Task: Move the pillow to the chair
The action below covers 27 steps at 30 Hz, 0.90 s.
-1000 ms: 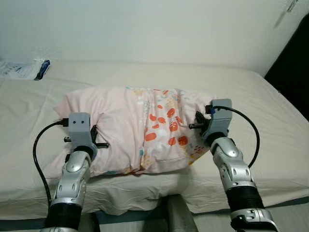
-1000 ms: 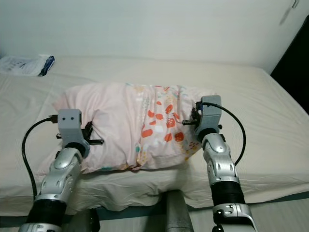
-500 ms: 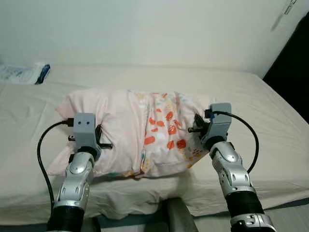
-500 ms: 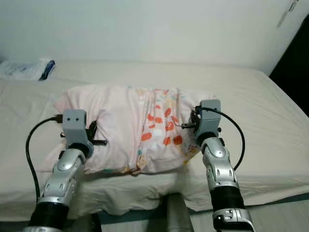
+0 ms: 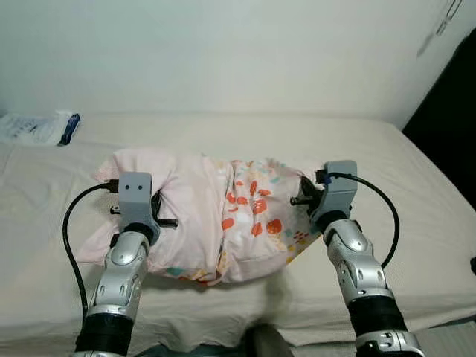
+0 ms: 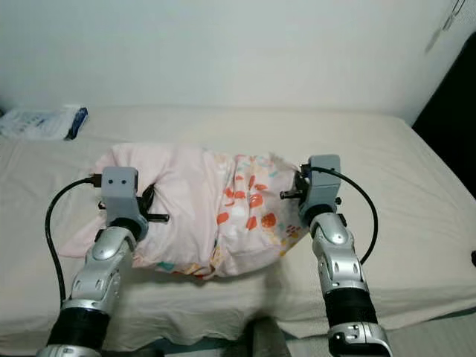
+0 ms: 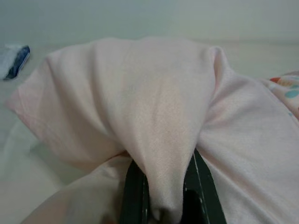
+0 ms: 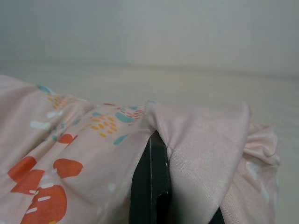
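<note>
Where the pillow (image 5: 216, 219) hangs above the bed (image 5: 387, 178), soft, light and sagging (slippage likely), its fabric is pinched at opposite ends by left end effector (image 7: 161, 198) and right end effector (image 8: 161, 186).

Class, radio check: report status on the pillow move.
Left gripper shut on pillow. Right gripper shut on its far end. Pillow bunched above bed. Nothing blocking.
</note>
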Available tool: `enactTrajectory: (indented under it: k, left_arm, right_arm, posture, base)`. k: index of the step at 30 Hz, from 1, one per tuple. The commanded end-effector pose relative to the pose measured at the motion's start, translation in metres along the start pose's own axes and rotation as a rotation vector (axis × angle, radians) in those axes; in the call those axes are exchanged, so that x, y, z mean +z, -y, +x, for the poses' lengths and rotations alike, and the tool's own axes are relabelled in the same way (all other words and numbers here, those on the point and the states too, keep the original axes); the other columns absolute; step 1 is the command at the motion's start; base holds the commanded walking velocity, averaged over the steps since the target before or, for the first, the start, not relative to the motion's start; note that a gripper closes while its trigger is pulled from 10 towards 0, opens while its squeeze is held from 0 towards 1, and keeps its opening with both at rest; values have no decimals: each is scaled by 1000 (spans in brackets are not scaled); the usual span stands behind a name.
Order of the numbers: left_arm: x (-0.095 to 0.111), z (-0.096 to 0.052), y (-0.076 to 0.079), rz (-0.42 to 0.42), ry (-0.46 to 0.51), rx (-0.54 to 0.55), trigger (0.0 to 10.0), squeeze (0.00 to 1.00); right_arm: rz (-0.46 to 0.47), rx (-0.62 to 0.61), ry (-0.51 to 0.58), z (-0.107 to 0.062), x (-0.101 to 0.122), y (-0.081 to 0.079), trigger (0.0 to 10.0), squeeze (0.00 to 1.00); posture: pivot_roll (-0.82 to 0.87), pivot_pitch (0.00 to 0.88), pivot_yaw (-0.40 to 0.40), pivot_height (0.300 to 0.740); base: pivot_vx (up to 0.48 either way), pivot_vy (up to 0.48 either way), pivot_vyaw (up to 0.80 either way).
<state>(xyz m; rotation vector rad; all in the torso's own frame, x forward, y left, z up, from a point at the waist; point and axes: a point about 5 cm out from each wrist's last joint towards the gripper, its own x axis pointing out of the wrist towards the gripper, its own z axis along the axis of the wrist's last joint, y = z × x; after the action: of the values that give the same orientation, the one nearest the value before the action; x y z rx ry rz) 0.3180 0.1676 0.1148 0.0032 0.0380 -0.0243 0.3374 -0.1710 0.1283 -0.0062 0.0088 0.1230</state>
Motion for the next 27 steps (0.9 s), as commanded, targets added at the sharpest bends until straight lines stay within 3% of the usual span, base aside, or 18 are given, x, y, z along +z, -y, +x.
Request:
enactTrajectory:
  k: [1,13,27]
  left_arm:
    - [10,4,6,2,53,-29,10000,0]
    - [10,1,3,-17,61,-26,10000,0]
    - [8,2,11,-47,52,-46,10000,0]
  right_arm:
    - [-28,45,52,3,9,-8,10000,0]
    - [-41,63,50,5,8,-8,10000,0]
    - [-25,65,66,7,12,-9,10000,0]
  posture:
    - [-67,0,-97,692]
    - [-53,0,-112,737]
    - [-65,0,-92,740]
  base:
    - [0,0,0]
    - [0,0,0]
    - [0,0,0]
